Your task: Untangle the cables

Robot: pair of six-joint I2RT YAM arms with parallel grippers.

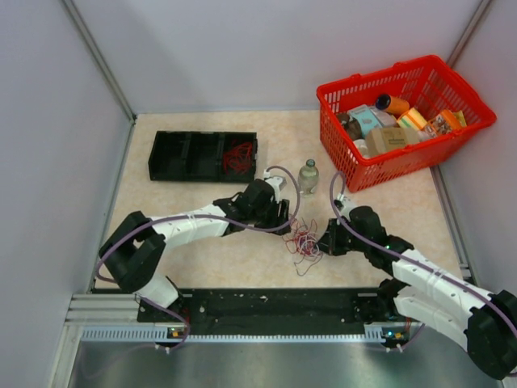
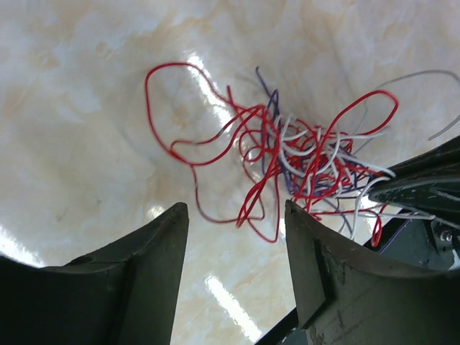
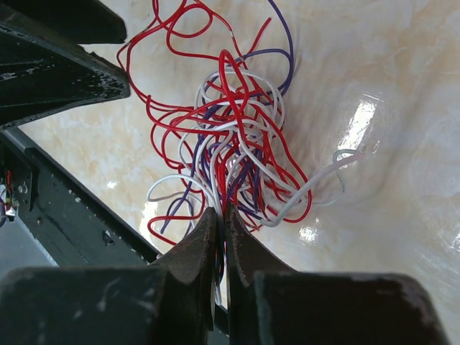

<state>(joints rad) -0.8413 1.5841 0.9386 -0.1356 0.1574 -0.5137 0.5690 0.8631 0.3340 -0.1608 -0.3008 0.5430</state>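
Observation:
The cables (image 1: pixel 303 242) lie as one tangle of thin red, white and dark blue-purple wires on the beige table between my two grippers. My left gripper (image 1: pixel 283 223) is open and empty just left of the tangle. In the left wrist view the cables (image 2: pixel 302 154) lie beyond its spread fingertips, with the gripper (image 2: pixel 236 208) clear of them. My right gripper (image 1: pixel 325 242) is shut on strands at the tangle's near edge. In the right wrist view the gripper (image 3: pixel 223 213) pinches white, red and purple wires of the cables (image 3: pixel 230 129). A separate red cable bunch (image 1: pixel 239 153) lies in a black tray.
The black compartment tray (image 1: pixel 186 155) stands at the back left. A small clear bottle (image 1: pixel 308 175) stands just behind the tangle. A red basket (image 1: pixel 440 81) full of packages is at the back right. A black rail (image 1: pixel 275 307) runs along the near edge.

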